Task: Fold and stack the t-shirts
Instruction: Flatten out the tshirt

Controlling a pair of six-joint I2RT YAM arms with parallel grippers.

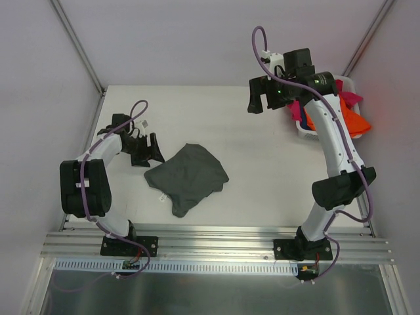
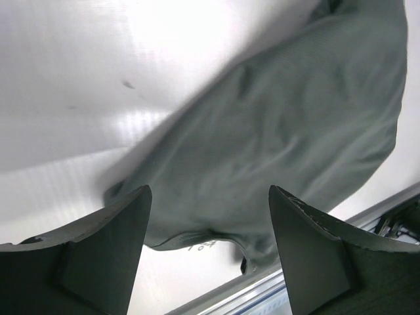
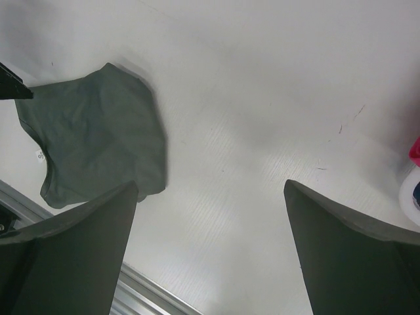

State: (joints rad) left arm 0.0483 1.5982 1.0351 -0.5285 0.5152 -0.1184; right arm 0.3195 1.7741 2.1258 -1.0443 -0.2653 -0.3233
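Cloth in a loose heap is what I have to work with: the dark grey-olive t-shirt (image 1: 188, 176) lies rumpled on the white table (image 1: 230, 125), neither spread flat nor folded, so I judge the task barely begun and the step in hand to be laying this shirt out. My left gripper (image 2: 209, 193) sits low, just beside the shirt's left edge, its fingers spread with nothing between them and the fabric lying beyond the tips. My right gripper (image 3: 210, 187) hangs high, well apart from the shirt on its far right side, fingers spread wider still and empty. Farther right of the shirt again, the white laundry basket (image 1: 303, 130) holds the orange shirt (image 1: 357, 121) and the pink shirt (image 1: 348, 92), draped over its rim. The grey fabric looks like a soft, matte knit, thin enough to wrinkle into shallow ridges; its outline is an uneven lump with one lobe trailing toward the near rail, and a small white tag (image 1: 162, 197) shows beside its lower left edge. Next, I expect, calls for my left fingers to pinch a single layer at that edge while the right comes down to the opposite side, so the two can pull it taut.
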